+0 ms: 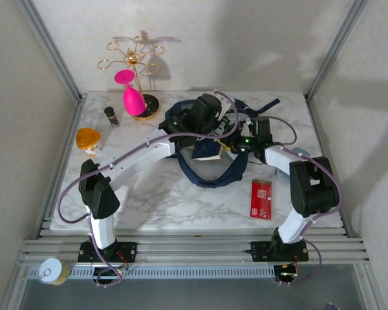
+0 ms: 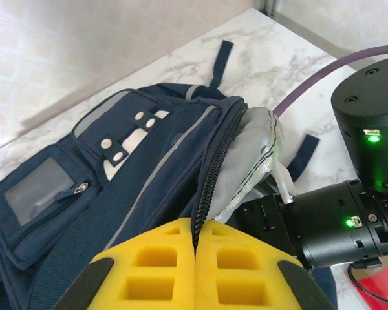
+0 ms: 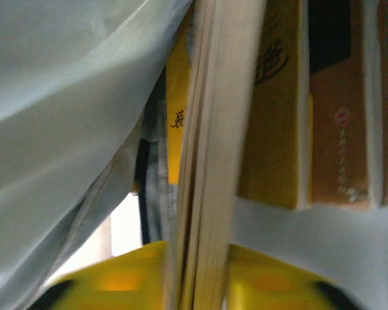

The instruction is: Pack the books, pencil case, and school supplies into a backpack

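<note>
The left end effector pinches the zipper edge of the backpack to hold its mouth open while the right end effector grips a book for insertion.

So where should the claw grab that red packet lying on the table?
Come straight down from above and pinch the red packet across its two long edges, near the middle. It lies flat on the table, so no side is lifted, and its narrow width is probably easiest to span.
</note>
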Controlling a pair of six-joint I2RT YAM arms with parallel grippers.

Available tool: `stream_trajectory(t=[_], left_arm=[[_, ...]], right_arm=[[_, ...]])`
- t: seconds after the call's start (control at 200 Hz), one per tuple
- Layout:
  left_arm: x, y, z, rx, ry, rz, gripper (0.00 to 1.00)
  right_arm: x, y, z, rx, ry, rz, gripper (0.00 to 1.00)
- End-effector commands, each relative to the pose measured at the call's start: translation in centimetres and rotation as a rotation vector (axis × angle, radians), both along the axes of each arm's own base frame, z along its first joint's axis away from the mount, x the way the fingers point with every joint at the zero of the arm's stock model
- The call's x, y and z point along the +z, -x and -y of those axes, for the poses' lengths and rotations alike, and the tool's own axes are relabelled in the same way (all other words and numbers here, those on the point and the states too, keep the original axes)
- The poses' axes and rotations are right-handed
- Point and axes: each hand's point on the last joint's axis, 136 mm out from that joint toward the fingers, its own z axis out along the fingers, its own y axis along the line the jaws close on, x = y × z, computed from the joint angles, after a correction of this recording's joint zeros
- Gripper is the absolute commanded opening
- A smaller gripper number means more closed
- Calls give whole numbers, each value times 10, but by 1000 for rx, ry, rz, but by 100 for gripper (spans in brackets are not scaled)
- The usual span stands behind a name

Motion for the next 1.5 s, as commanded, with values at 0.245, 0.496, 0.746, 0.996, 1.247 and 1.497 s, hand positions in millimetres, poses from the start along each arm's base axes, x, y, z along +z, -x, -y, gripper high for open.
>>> stream_trajectory(t=[0.245,0.496,0.746,0.996,1.247,1.497], left_arm=[[82,5,-13,71,210,158,0],[74,8,-6,40,231,135,0],[77,14,-2,23,292,88,0],[57,37,3,-24,352,-43,0],[49,40,-5,46,423,-103,0],[30,32,26,53,499,-173,0]], right_arm=[[0,47,41,12,382,34,47],[-31,105,9,87,425,-15,25],[-61,75,0,46,479,1,0],[-35,-12,0,-117,469,210,0],[-22,-9,5,-87,464,272,0],[-5,63,54,-60,471,229,15]])
